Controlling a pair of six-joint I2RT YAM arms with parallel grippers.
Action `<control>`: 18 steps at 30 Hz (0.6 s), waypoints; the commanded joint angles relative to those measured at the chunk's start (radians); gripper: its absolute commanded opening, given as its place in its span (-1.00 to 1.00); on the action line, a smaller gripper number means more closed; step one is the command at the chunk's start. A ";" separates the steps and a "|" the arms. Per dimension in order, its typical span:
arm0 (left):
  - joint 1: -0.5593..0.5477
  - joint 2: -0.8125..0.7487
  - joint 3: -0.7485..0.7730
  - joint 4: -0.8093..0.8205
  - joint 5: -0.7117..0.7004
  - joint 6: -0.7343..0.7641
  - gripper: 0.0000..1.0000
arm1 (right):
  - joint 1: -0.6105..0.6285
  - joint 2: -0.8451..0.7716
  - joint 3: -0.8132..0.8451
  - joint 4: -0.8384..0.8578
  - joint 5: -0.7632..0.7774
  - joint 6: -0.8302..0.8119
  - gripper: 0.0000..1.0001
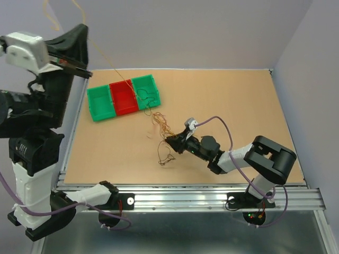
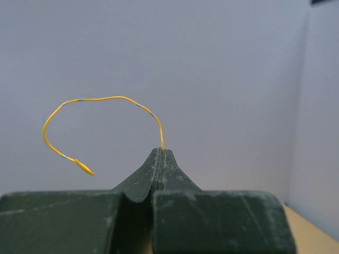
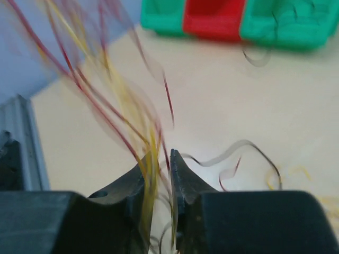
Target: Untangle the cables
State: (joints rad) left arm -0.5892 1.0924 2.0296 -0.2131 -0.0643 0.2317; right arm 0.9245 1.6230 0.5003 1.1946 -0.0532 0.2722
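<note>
My left gripper (image 1: 87,74) is raised high at the far left, shut on a thin yellow cable (image 2: 106,98) that curls out above its closed tips (image 2: 160,151). That strand (image 1: 108,64) runs taut down toward the bins and the clump of orange, yellow and red cables (image 1: 160,124) on the table. My right gripper (image 1: 170,140) lies low at the clump's near edge. In the right wrist view its jaws (image 3: 158,159) stand a narrow gap apart, with blurred yellow and red strands (image 3: 106,106) passing between them. A dark cable loop (image 1: 167,156) lies just in front.
Three joined bins sit at the back left: a green bin (image 1: 100,103), a red bin (image 1: 124,98) and a second green bin (image 1: 150,84) with dark thin cables in it. A thick lilac cable (image 1: 222,120) arcs over the right arm. A metal rail (image 1: 185,198) borders the near edge.
</note>
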 commanded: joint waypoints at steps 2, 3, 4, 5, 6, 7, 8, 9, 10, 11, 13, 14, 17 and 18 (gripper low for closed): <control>0.003 -0.135 0.020 0.412 -0.334 0.145 -1.00 | -0.004 0.064 -0.143 -0.035 0.194 0.085 -0.67; 0.003 -0.146 -0.033 0.443 -0.348 0.161 -1.00 | -0.004 0.057 -0.169 -0.035 0.219 0.097 -0.68; 0.003 -0.155 -0.058 0.457 -0.364 0.188 -1.00 | -0.004 0.051 -0.187 -0.035 0.228 0.105 -0.68; 0.002 -0.163 -0.077 0.468 -0.377 0.210 -1.00 | -0.004 0.043 -0.203 -0.035 0.236 0.110 -0.68; 0.002 -0.163 -0.107 0.483 -0.406 0.230 -1.00 | -0.004 0.025 -0.232 -0.035 0.259 0.123 -0.80; 0.003 -0.161 -0.121 0.488 -0.422 0.244 -1.00 | -0.004 0.014 -0.246 -0.036 0.272 0.133 -0.89; 0.002 -0.157 -0.138 0.494 -0.433 0.271 -1.00 | -0.004 0.002 -0.258 -0.036 0.280 0.140 -0.96; 0.003 -0.158 -0.185 0.506 -0.433 0.282 -1.00 | -0.006 -0.011 -0.272 -0.036 0.283 0.151 -0.99; 0.003 -0.160 -0.210 0.511 -0.430 0.285 -1.00 | -0.004 -0.023 -0.290 -0.036 0.282 0.153 -0.99; 0.003 -0.166 -0.236 0.515 -0.424 0.285 -1.00 | -0.006 -0.052 -0.301 -0.043 0.283 0.157 -0.99; 0.003 -0.166 -0.291 0.508 -0.408 0.278 -1.00 | -0.006 -0.086 -0.318 -0.052 0.291 0.174 -0.99; 0.002 -0.163 -0.304 0.497 -0.396 0.270 -1.00 | -0.004 -0.118 -0.333 -0.061 0.286 0.179 -0.99; 0.003 -0.170 -0.333 0.429 -0.329 0.218 -1.00 | -0.004 -0.164 -0.342 -0.075 0.240 0.160 -0.52; 0.003 -0.175 -0.356 0.420 -0.286 0.204 -1.00 | -0.004 -0.193 -0.342 -0.081 0.233 0.156 -0.39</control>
State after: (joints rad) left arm -0.5877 0.8913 1.7153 0.2474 -0.4370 0.4622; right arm 0.9226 1.4956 0.1764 1.1034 0.1879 0.4244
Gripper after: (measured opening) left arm 0.014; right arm 0.218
